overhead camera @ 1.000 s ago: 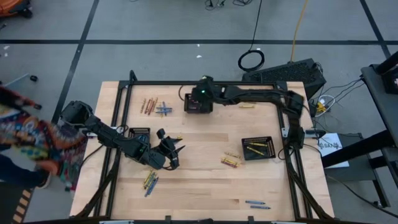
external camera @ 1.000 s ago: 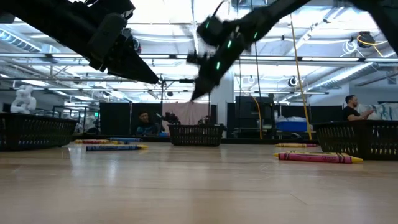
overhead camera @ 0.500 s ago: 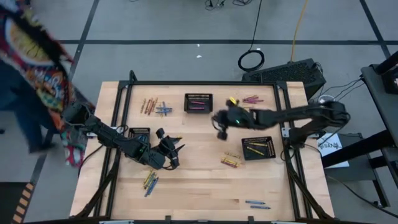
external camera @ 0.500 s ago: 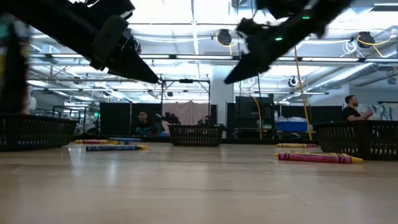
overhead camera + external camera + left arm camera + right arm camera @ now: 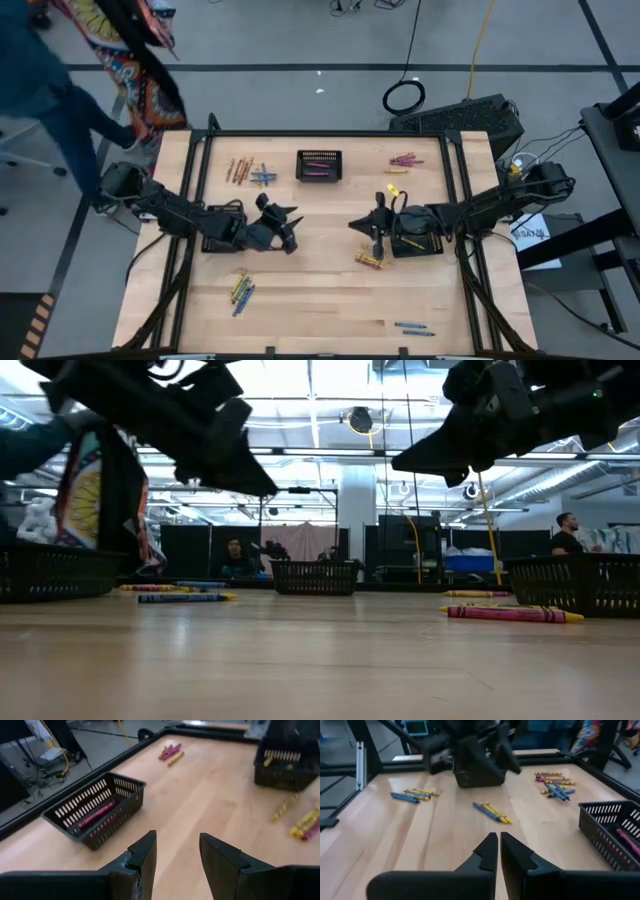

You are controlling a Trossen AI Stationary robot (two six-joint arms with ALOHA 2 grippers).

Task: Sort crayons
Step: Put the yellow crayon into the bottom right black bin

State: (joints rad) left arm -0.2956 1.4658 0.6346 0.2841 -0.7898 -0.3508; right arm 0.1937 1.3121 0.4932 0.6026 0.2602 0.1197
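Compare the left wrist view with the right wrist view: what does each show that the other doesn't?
Left wrist only: a basket holding yellow crayons. Right wrist only: the right gripper, jaws shut and empty, and loose blue and yellow crayons. Both: the basket with a pink crayon inside.
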